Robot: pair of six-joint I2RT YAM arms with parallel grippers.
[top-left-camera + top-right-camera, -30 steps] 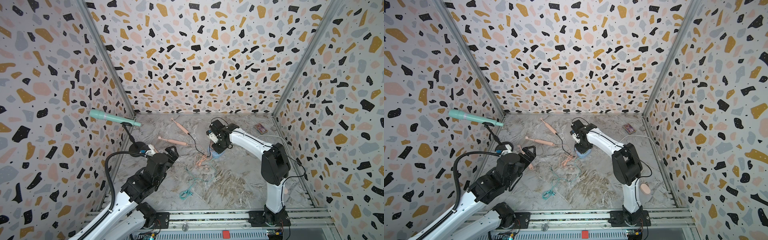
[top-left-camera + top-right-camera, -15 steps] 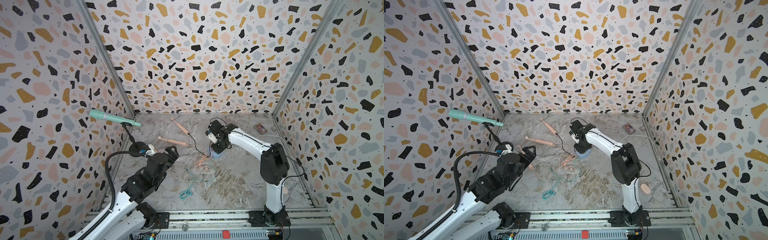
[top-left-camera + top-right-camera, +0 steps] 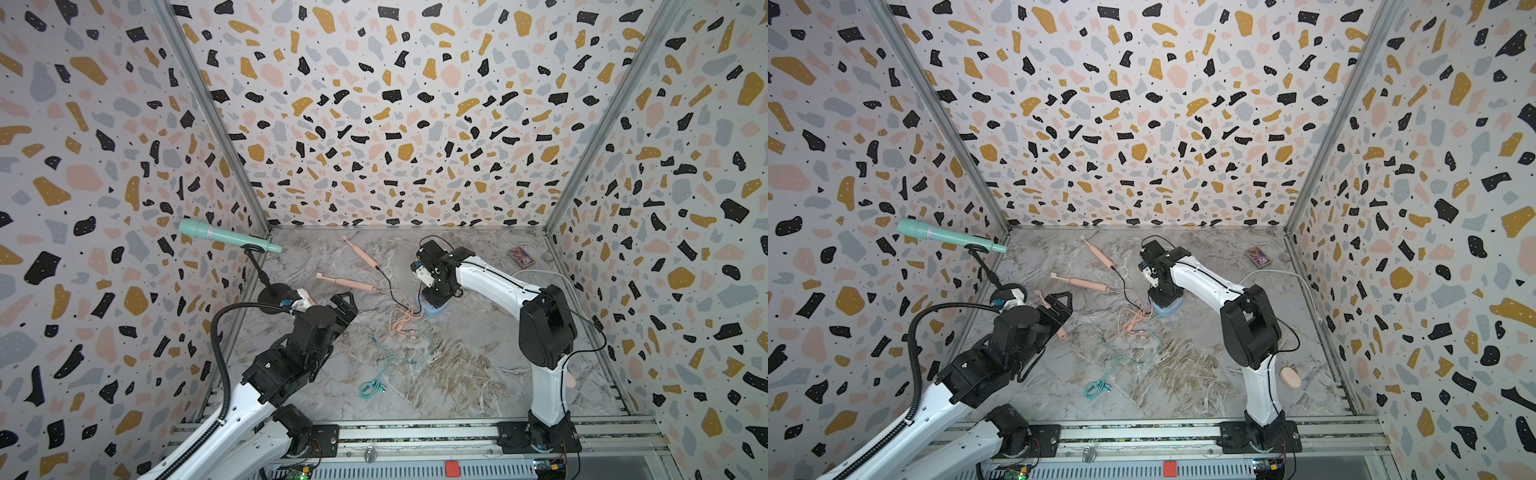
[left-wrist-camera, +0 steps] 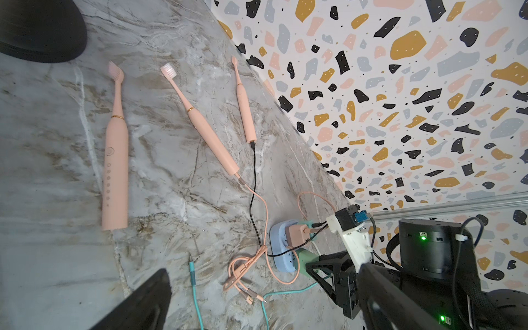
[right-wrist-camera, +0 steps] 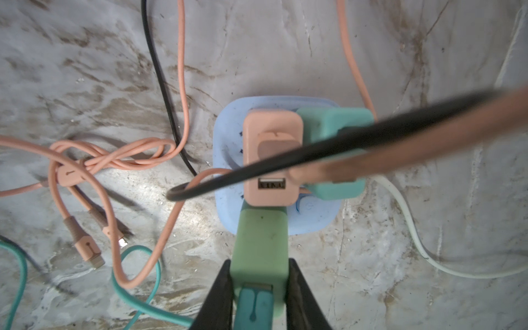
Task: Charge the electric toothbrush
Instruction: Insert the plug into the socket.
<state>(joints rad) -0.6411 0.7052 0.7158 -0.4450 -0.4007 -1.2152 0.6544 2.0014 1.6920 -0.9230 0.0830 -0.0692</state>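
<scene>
Three pink electric toothbrushes lie on the marble floor. The far one (image 4: pixel 244 103) carries a black cable, the middle one (image 4: pixel 205 128) a pink cable. The near toothbrush (image 4: pixel 114 154) has no cable and lies under my left gripper (image 3: pixel 345 303), which is open; only its ends (image 3: pixel 1062 332) show in a top view. My right gripper (image 5: pixel 258 263) is shut on a green charger adapter (image 5: pixel 260 234) standing on the blue power strip (image 5: pixel 228 137), with a teal cable (image 5: pixel 137 300) plugged into it. That cable's free plug (image 4: pixel 192 267) lies loose on the floor.
A pink adapter (image 5: pixel 271 143) and a teal adapter (image 5: pixel 328 123) also sit on the strip. A mint microphone (image 3: pixel 224 237) on a stand is at the left wall. A card box (image 3: pixel 521 257), a white cord (image 3: pixel 540 272) and a pink oval (image 3: pixel 1290 378) lie at the right.
My right gripper has stayed over the power strip with the green adapter in it. The left arm has not moved.
</scene>
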